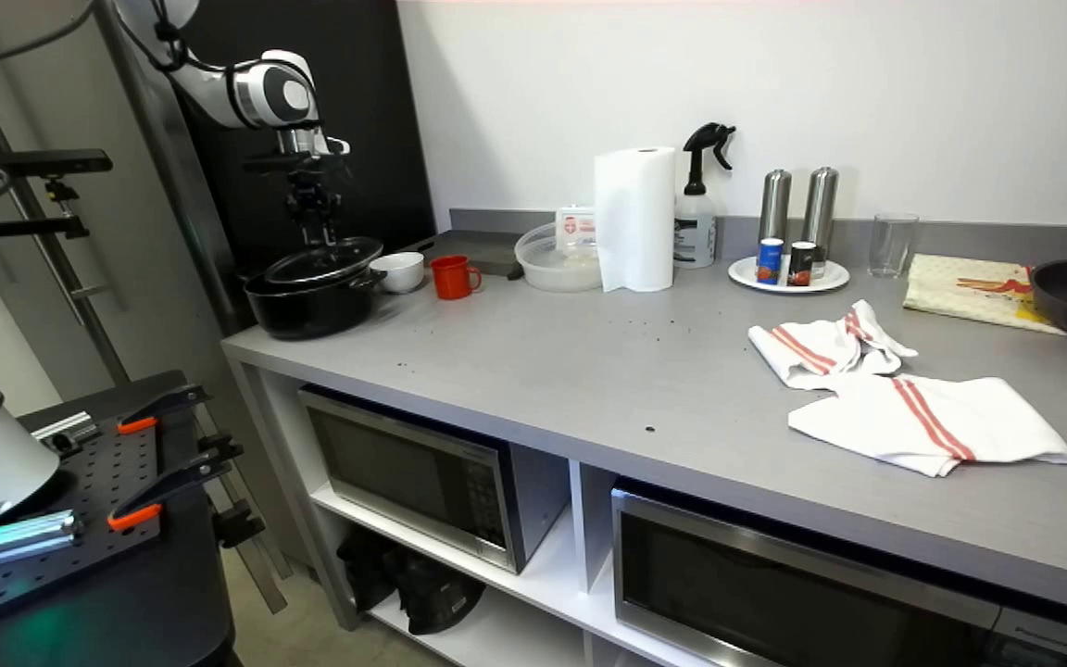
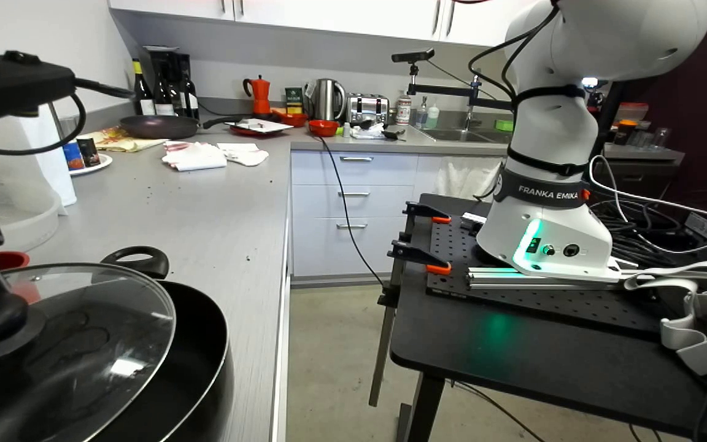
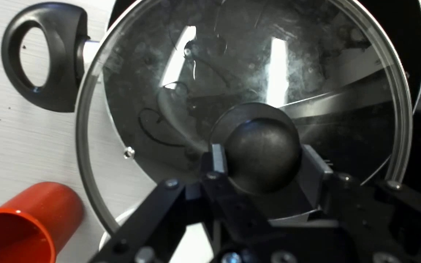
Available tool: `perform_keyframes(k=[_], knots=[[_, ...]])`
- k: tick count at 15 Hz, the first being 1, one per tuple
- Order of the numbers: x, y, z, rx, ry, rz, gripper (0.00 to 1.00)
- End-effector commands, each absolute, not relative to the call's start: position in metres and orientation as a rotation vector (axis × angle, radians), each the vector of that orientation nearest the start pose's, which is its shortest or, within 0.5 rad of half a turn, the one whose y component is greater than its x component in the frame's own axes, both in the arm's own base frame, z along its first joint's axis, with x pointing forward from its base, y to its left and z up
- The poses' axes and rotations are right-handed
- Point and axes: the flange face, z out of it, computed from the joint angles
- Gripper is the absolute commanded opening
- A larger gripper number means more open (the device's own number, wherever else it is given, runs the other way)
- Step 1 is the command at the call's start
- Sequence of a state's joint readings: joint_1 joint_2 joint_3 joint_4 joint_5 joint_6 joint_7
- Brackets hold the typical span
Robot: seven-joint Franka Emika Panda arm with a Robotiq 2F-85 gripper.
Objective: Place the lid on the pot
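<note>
The black pot (image 1: 307, 313) stands at the counter's end in an exterior view; it also shows in an exterior view (image 2: 215, 368) and in the wrist view (image 3: 409, 40). The glass lid (image 1: 311, 266) with a black knob is over the pot, off-centre and slightly tilted; part of the pot's opening is uncovered. The lid also shows in an exterior view (image 2: 102, 331) and the wrist view (image 3: 232, 73). My gripper (image 3: 263, 157) points down, its fingers pressed on both sides of the knob. I cannot tell whether the lid touches the pot rim.
A red mug (image 3: 46, 208) and a white bowl (image 1: 399, 271) stand beside the pot. Farther along are a clear plastic tub (image 1: 557, 264), a paper towel roll (image 1: 635, 222), a spray bottle (image 1: 696, 227) and towels (image 1: 922, 417). The counter's front edge (image 1: 385, 394) is close to the pot.
</note>
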State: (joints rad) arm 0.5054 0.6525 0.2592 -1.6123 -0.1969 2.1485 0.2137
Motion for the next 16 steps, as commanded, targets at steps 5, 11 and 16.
perform_keyframes(k=[5, 11, 16], knots=[[0.486, 0.451, 0.276, -3.032, -0.907, 0.005, 0.25], [0.456, 0.437, 0.289, -3.077, -0.835, 0.021, 0.25], [0.445, 0.431, 0.287, -3.081, -0.828, 0.057, 0.25]])
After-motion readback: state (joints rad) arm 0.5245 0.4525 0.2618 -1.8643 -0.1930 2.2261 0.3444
